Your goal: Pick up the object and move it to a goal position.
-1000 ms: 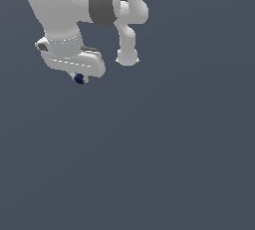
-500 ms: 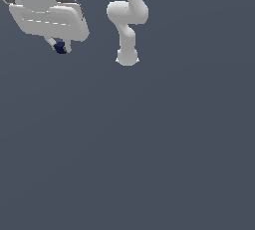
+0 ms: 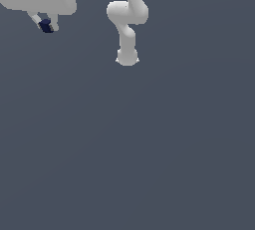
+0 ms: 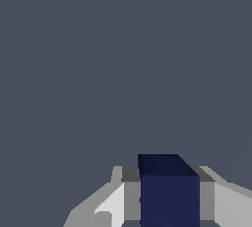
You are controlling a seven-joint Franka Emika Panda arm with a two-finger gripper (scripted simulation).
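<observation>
Wrist view shows the pincer (image 4: 170, 196) clamped on the navy block (image 4: 170, 194), which sits between its fingertips, held clear of the grey counter (image 3: 149, 149). A loose grip could let the block slip and drop during travel.

Arm (image 3: 127, 20) runs off the top edge; fingers (image 4: 130, 199) and navy block (image 4: 170, 196) are cropped at the wrist view's edge.
</observation>
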